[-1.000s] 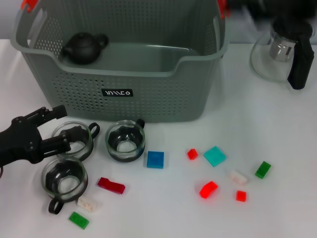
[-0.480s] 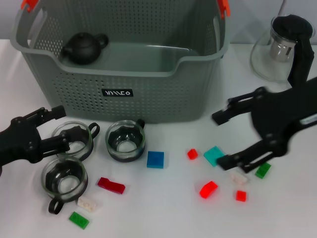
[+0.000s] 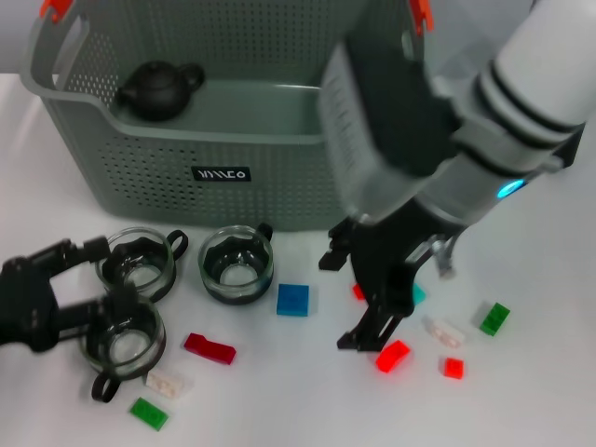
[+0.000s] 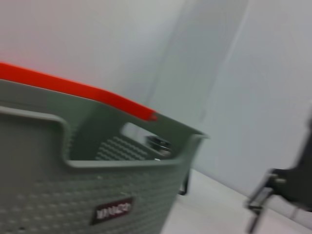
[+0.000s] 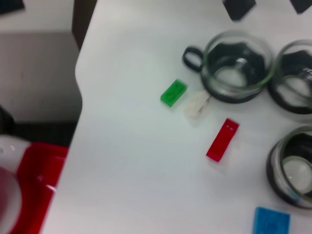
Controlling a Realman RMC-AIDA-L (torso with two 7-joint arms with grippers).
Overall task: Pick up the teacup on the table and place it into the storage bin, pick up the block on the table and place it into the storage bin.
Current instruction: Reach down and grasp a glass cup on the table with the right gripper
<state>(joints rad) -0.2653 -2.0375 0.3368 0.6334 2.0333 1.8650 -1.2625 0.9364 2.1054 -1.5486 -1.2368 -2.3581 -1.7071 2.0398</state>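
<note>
Neither teacup nor block was binned: the storage bin [image 3: 233,130] held only a black teapot [image 3: 156,88]. Left gripper [image 3: 79,279], spread, hovered above the glass teacups [image 3: 123,333]; right gripper [image 3: 358,298], spread, hovered beside a red block [image 3: 392,355].

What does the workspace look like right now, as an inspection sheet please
Surface: white table, no spills seen.
Job's things: grey storage bin at the back; three glass teacups in front of it; loose blocks, among them a blue block, a dark red block and a green block.
Clutter: black teapot inside the bin.
Grippers: left tool open above the two leftmost teacups' area; right tool open, above the blocks right of the blue one.
Cables: nothing seen.
Surroundings: pale wall behind the bin; a red object beyond the table edge.
</note>
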